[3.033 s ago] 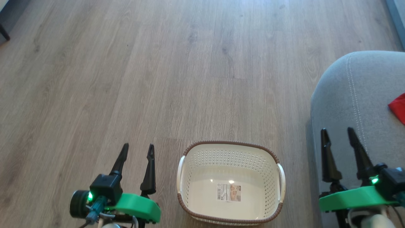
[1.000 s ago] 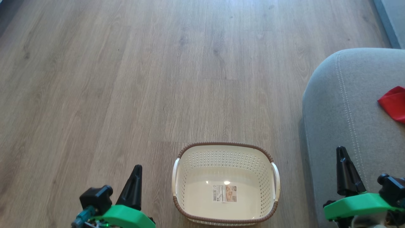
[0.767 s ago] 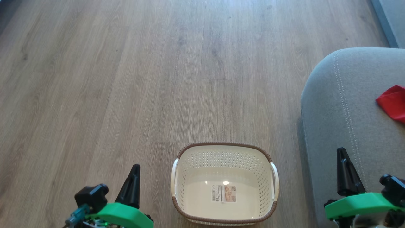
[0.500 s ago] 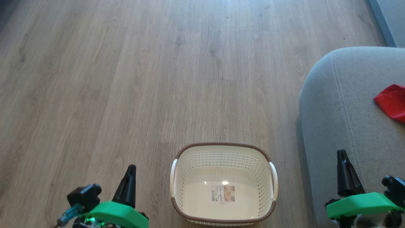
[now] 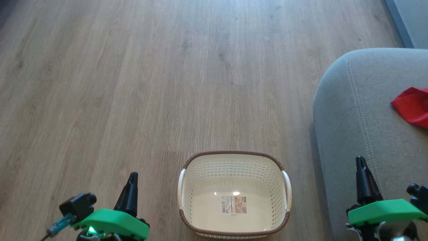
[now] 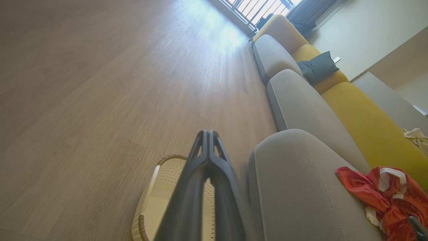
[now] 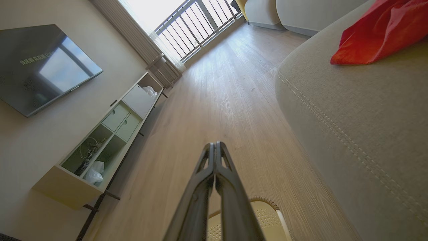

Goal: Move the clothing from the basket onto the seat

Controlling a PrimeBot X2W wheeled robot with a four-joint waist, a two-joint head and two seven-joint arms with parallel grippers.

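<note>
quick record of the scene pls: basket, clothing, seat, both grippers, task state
basket: on the floor, no clothing in it, sticker on its bottom
clothing: red heap with white parts, lying on the seat
seat: grey, right of the basket
left gripper: shut, holding nothing, left of the basket
right gripper: shut, holding nothing, by the seat's near edge
task state: not done
</note>
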